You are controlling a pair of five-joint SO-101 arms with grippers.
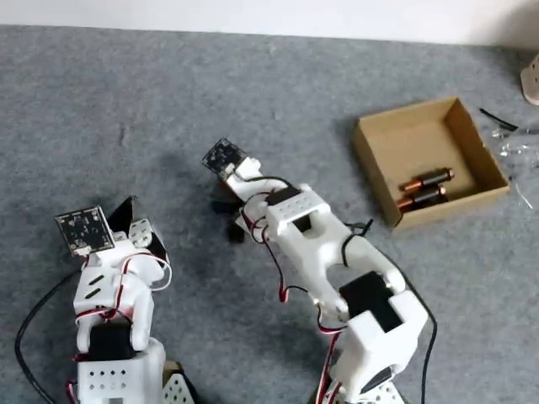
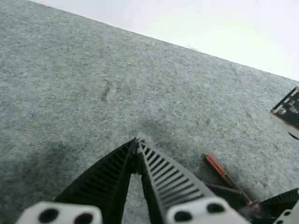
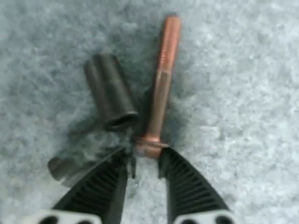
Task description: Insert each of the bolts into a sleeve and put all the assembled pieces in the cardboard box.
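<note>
Two likely slips: catching only the head of the bolt (image 3: 160,88) between the narrowly parted fingers of the right gripper (image 3: 145,154) and squirting it away, or nudging the sleeve (image 3: 111,95) lying just beside it, mid-frame in the right wrist view. Plenty of bare carpet (image 1: 168,101) around, with the left gripper (image 2: 138,142) clenched empty at lower left of the high view and the cardboard box (image 1: 417,143) well apart at upper right.

My bench (image 1: 168,101) is a flat top covered in grey felt. At its far right sits an open brown cardboard box (image 1: 421,143). Near the middle a slim copper-coloured metal bolt (image 3: 161,88) lies flat, just beside a short black tubular sleeve (image 3: 110,91). Right of the box lie clear plastic scraps (image 1: 509,150).
</note>
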